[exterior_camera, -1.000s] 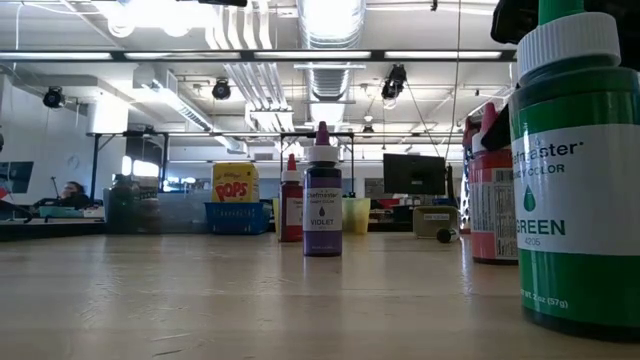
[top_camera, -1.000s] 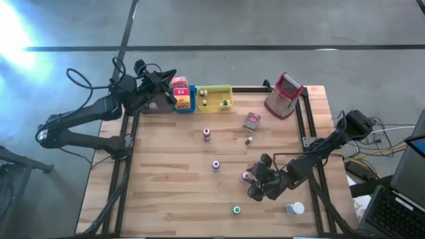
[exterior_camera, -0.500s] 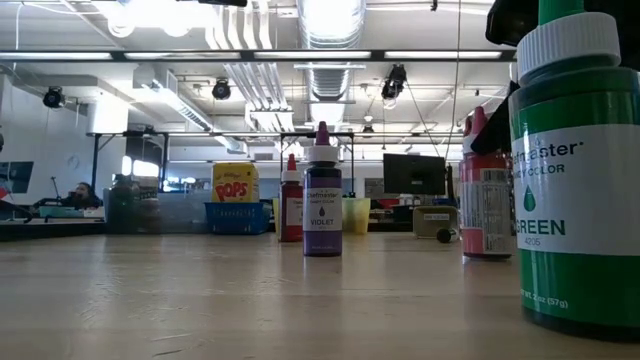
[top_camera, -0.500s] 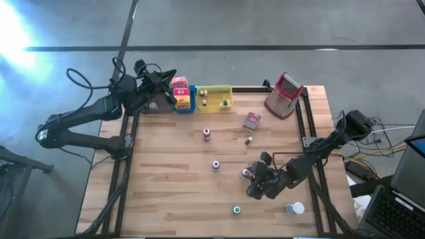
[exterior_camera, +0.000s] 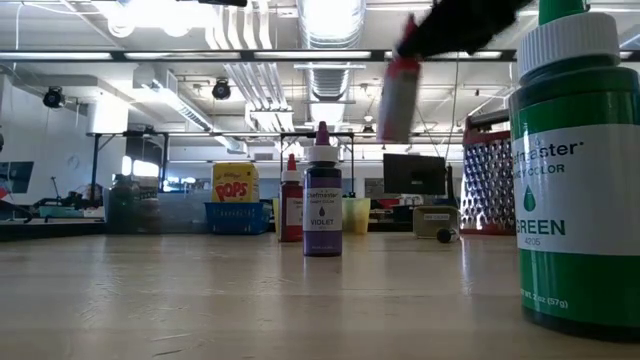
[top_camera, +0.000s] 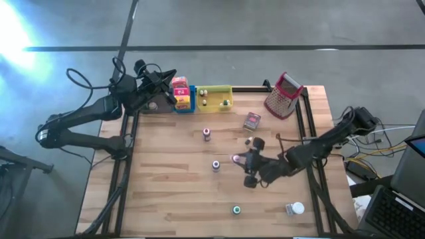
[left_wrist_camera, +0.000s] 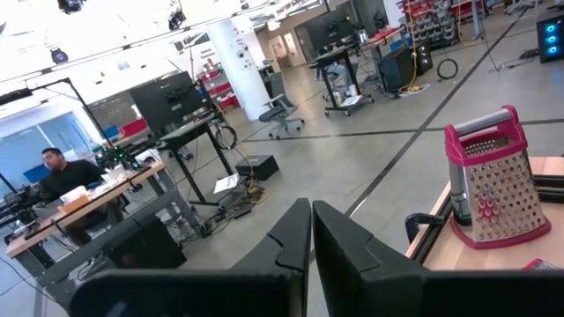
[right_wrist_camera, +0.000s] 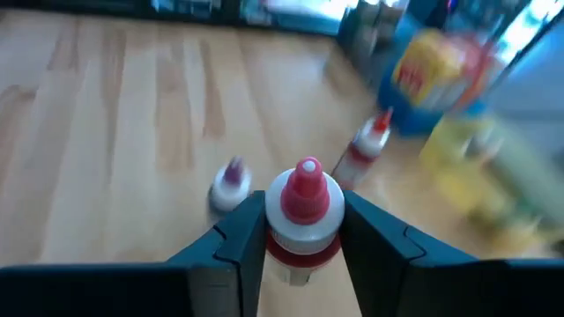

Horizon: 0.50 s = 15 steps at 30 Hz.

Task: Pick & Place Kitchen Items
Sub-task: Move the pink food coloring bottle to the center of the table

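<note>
— Wooden surface point(top_camera: 172, 192), busy workshop behind it. Where was the bottle?

— I had the pink-capped bottle point(right_wrist_camera: 303, 211) clamped in the right gripper point(top_camera: 247, 161), lifted above the surface's middle. The left gripper point(left_wrist_camera: 311, 231) was closed on nothing beside the trays point(top_camera: 202, 98) at the far edge.

— Risks?

— I judged a swing could loosen it, or clip the violet bottle point(top_camera: 216, 164) close by.

— Count?

— I counted three other bottles standing loose, one grater point(top_camera: 284, 95).
</note>
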Motion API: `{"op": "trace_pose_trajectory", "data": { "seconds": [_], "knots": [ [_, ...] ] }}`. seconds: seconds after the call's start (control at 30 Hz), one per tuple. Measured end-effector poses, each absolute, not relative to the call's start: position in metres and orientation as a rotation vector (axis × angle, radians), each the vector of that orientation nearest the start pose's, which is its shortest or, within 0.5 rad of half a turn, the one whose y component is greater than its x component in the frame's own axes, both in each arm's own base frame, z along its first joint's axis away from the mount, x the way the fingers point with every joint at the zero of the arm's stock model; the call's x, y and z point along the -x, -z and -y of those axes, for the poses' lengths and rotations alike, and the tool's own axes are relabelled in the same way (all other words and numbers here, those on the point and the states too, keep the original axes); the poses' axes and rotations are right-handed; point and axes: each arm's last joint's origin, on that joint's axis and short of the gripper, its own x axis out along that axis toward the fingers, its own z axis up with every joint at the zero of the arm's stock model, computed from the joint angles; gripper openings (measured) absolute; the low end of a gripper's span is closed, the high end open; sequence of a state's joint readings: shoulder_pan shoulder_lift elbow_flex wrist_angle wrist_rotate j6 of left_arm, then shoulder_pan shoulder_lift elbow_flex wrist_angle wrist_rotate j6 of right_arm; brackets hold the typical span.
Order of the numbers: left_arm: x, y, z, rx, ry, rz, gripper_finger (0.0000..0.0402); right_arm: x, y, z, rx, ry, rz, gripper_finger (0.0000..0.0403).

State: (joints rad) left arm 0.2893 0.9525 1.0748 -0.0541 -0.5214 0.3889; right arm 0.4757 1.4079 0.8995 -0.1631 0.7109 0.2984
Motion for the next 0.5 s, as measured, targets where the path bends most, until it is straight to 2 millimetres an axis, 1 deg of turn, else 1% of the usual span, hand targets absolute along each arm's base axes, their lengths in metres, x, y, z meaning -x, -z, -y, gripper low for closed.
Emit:
{"op": "trace_pose_trajectory", "data": {
  "seconds": [0.13,0.27,0.37,0.5],
  "knots": [
    [-0.183,-0.414,-0.07,-0.359,-0.813,-0.089,0.0022,-0.284,-0.273,-0.101,0.187,0.286,-0.461,0.0125],
    [-0.183,-0.414,-0.07,-0.359,-0.813,-0.089,0.0022,-0.307,-0.297,-0.073,0.197,0.225,-0.444,0.0118],
    [-0.183,-0.414,-0.07,-0.359,-0.813,-0.089,0.0022,-0.329,-0.303,-0.047,0.156,0.141,-0.453,0.0118],
    [-0.183,-0.414,-0.07,-0.359,-0.813,-0.089,0.0022,-0.362,-0.298,-0.015,0.074,0.037,-0.48,0.0131]
  ]
}}
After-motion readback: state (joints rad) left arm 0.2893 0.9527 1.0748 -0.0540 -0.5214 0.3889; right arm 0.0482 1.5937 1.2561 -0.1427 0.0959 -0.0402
